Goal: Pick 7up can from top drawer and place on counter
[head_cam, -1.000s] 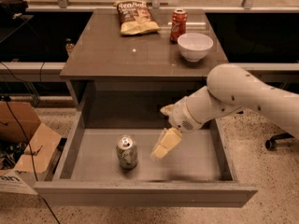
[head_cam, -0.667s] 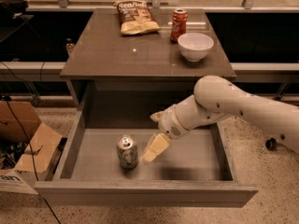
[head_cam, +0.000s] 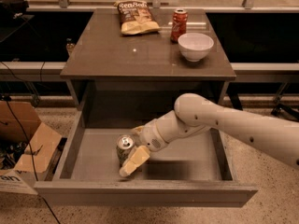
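The 7up can [head_cam: 124,147] stands upright on the floor of the open top drawer [head_cam: 145,193], left of the middle and near the front. My gripper [head_cam: 134,146] reaches down into the drawer from the right and sits right against the can's right side. It is open: one pale finger [head_cam: 133,161] lies in front of the can and the other [head_cam: 138,130] just behind it. I cannot tell whether they touch the can. The counter [head_cam: 140,55] is the tabletop above the drawer.
On the counter stand a chip bag [head_cam: 136,17], a red soda can [head_cam: 179,24] and a white bowl [head_cam: 195,46], all at the back, the can and bowl to the right. Cardboard boxes [head_cam: 25,139] and cables lie on the floor left of the drawer.
My arm has swung left and lower inside the drawer. The gripper went from clear right of the can to right against it. The can has not moved.
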{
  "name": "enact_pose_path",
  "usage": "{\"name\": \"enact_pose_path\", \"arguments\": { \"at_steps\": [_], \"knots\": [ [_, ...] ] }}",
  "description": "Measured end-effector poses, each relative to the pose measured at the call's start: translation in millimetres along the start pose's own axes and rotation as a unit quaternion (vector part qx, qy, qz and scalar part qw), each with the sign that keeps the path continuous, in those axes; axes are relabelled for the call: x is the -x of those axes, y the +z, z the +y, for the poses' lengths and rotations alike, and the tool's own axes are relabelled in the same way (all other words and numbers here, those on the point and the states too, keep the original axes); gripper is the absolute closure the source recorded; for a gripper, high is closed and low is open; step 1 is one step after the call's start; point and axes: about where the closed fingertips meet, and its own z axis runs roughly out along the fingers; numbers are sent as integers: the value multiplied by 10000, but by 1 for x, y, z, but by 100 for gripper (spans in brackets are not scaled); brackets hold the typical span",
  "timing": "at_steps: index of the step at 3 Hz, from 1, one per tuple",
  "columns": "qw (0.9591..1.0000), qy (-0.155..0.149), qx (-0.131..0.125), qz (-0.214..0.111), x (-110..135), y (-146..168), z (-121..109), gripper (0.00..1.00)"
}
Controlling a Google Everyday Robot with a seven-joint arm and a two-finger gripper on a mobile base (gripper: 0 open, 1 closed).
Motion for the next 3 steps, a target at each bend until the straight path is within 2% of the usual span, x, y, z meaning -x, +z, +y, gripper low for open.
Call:
{"name": "enact_pose_path", "arguments": {
  "at_steps": [1,2,3],
  "knots": [
    [9992,46,266,-283,6,16,13,18],
    [9989,102,223,-387,11,6,17,50],
    [9992,228,10,-325,15,-13,13,73]
  ]
}}
